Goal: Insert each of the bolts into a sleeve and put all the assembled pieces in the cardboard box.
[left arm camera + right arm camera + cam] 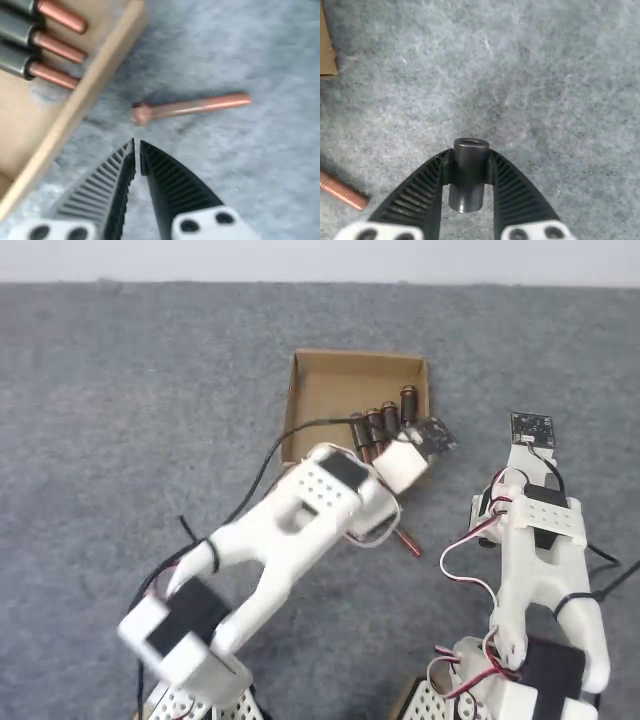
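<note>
I see left gripper point(137, 146) pressed together, ribbed, near copper bolt point(190, 106) on grey felt point(260, 170) | right gripper point(469, 156) pinching smooth dark sleeve point(466, 180) | cardboard box point(305, 390) holds four assembled pieces point(380, 428)

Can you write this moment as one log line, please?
left gripper: shut, by loose bolt | right gripper: shut on sleeve | cardboard box: holds assembled pieces

Grey, felt-like fabric surface point(120, 440) spanning the scene; a pale, plain wall strip point(320, 260) borders its far edge in the high view.
</note>
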Motion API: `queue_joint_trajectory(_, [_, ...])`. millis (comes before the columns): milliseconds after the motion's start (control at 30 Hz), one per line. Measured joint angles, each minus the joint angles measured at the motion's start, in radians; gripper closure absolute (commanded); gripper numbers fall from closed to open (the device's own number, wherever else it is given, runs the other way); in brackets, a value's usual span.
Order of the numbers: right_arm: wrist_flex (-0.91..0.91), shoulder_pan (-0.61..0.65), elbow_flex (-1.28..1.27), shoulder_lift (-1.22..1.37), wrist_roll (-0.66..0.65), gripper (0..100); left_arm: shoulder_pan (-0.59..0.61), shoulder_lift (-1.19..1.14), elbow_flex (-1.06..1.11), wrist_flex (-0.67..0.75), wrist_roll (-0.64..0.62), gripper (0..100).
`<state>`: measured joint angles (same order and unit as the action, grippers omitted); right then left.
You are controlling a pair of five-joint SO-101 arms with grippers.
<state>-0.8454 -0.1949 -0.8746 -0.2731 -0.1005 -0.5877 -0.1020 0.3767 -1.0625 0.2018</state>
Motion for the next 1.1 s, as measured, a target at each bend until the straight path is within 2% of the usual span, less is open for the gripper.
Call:
queue_joint_trajectory(67, [0.0,0.0,0.0,0.0,0.0,99.2,-0.041,0.086,0.052,0.003,-0.066,99])
queue_joint_trajectory(167, [0.009,0.0,0.0,0.0,0.0,99.2,-0.089,0.209,0.155,0.081,-0.193,99])
queue_joint_trajectory(333, [0.009,0.0,0.0,0.0,0.0,99.2,-0.11,0.361,0.411,0.338,-0.393,99])
queue_joint_trajectory(533, [0.011,0.0,0.0,0.0,0.0,99.2,-0.144,0.448,0.683,0.614,-0.56,99])
queue_joint_trajectory(667, [0.011,0.0,0.0,0.0,0.0,99.2,-0.167,0.453,0.695,0.628,-0.736,99])
queue_joint_trajectory(800, [0.011,0.0,0.0,0.0,0.0,99.2,-0.167,0.45,0.621,0.522,-0.868,99])
queue_joint_trajectory(933, [0.011,0.0,0.0,0.0,0.0,99.2,-0.166,0.376,0.514,0.443,-0.954,99])
queue_joint_trajectory(1100, [0.011,0.0,0.0,0.0,0.0,99.2,-0.163,0.18,0.388,0.44,-1.036,95])
